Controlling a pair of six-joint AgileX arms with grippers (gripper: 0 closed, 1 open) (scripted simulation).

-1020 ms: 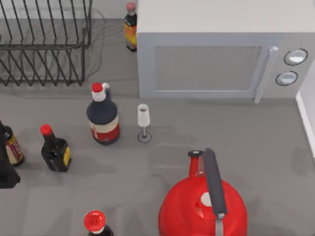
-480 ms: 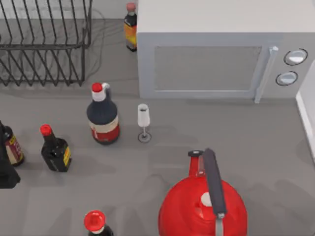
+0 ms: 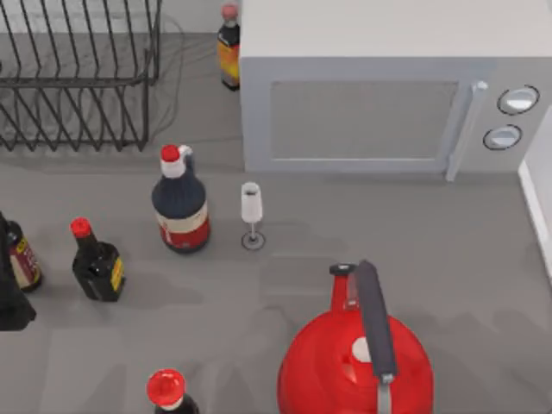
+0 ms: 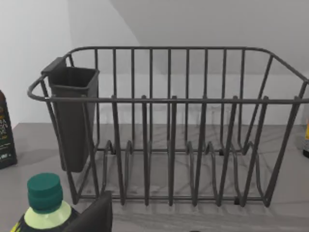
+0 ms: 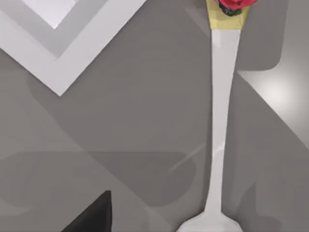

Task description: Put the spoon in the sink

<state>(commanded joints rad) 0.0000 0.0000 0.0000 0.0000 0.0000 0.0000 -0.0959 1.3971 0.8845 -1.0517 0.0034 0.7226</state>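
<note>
The spoon [image 5: 221, 121] lies flat on the grey counter in the right wrist view. It is white with a long thin handle that ends in a yellow and red tip, and its bowl is cut off by the picture's edge. My right gripper [image 5: 94, 217] hovers above the counter beside the spoon's bowl end and does not touch it. A white angled rim [image 5: 63, 53] beyond the spoon looks like the sink's corner. The same white rim [image 3: 536, 207] runs along the top view's right edge. My left gripper [image 4: 94, 215] faces the wire dish rack [image 4: 169, 130].
A microwave [image 3: 362, 112] stands at the back. A red kettle [image 3: 358, 362] sits at the front, a small wine glass [image 3: 251, 214] mid-table, and several dark bottles [image 3: 180, 203] to the left. The dish rack [image 3: 78, 78] fills the back left. A green-capped bottle [image 4: 44, 198] is by my left gripper.
</note>
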